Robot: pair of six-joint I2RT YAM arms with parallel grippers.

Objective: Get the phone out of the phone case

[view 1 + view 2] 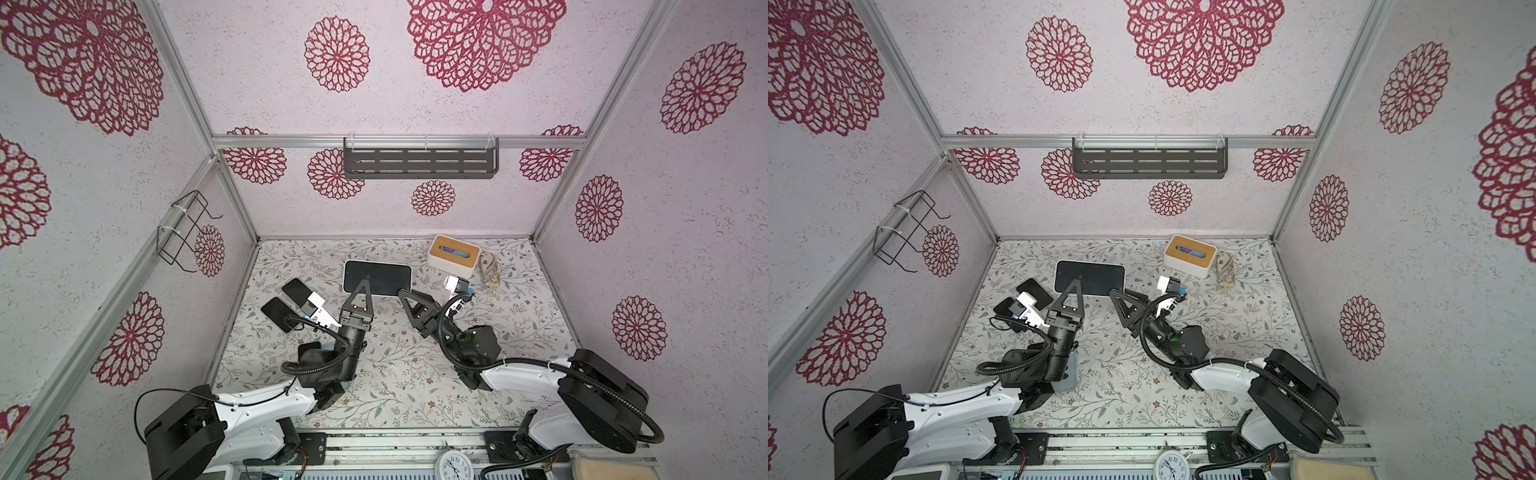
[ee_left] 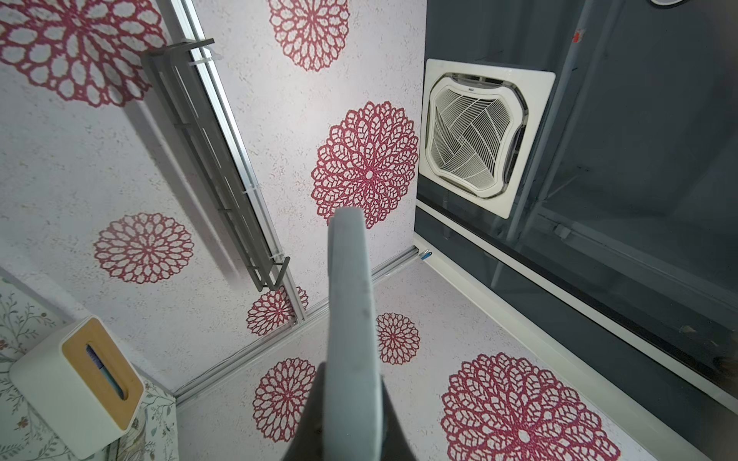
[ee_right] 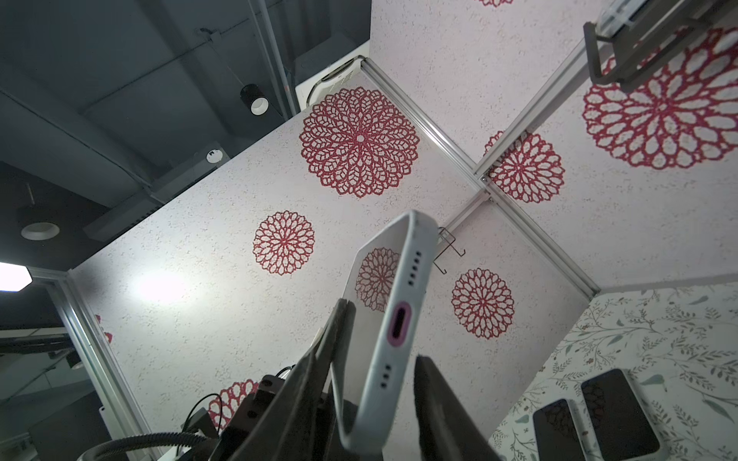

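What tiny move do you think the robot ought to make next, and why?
Probably close the right claw on the port end of the phone case. The left claw clamps a long edge, while the right claw's jaws straddle that end with a gap on one side; the phone is still inside.

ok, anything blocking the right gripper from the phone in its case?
Nothing visible. The right gripper straddles the port end of the pale grey phone case around the black-screened phone: one finger by the screen, the other just clear of the back. The left gripper is shut on a long edge, away from that end.
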